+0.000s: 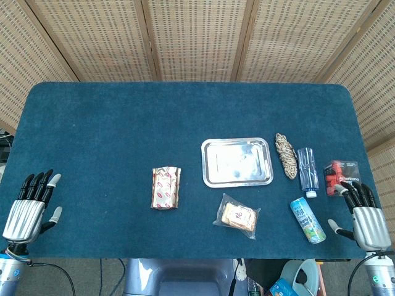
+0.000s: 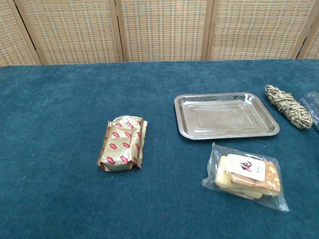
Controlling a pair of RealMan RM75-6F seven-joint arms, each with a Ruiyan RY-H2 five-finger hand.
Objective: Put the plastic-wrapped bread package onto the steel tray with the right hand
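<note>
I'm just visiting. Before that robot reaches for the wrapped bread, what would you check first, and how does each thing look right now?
1. Right hand free, holding nothing: ok.
2. Clear plastic-wrapped bread package lying flat, nothing on top: ok.
3. Shiny rectangular steel tray bare inside: ok.
4. Path from the right hand to the package: not ok, a light blue drink can lies between.
5. Left hand far off at the table edge: ok.
6. How slippery the wrapping is: cannot tell.

clear plastic-wrapped bread package [image 1: 236,216] just in front of rectangular steel tray [image 1: 237,180], gold foil packet [image 1: 165,187] well left, coiled rope bundle [image 1: 286,155] right of tray
</note>
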